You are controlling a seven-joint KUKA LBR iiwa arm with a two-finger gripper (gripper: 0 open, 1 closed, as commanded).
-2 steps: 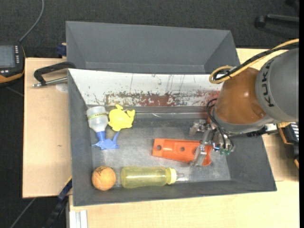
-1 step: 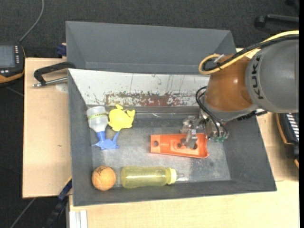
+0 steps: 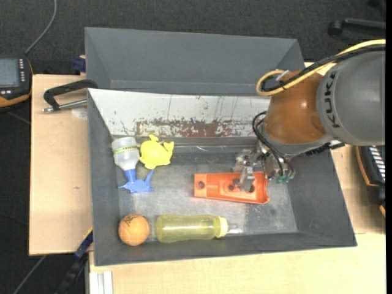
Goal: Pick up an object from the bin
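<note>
Grey metal bin (image 3: 177,198), viewed from above; six loose items are counted on its floor. One flat orange plastic piece (image 3: 217,188) is laid right of centre. The gripper (image 3: 246,177) is positioned directly over that piece's right half; how far it is opened cannot be told. One clear yellowish plastic bottle (image 3: 190,228) and one brownish-orange ball (image 3: 133,229) are laid side by side along the near wall. At left, one yellow toy (image 3: 155,152), one small clear container (image 3: 124,152) and one blue plastic figure (image 3: 138,182) are grouped closely.

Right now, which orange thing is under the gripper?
The flat orange piece mid-bin, with the gripper over its right half; the orange ball lies far left.
</note>
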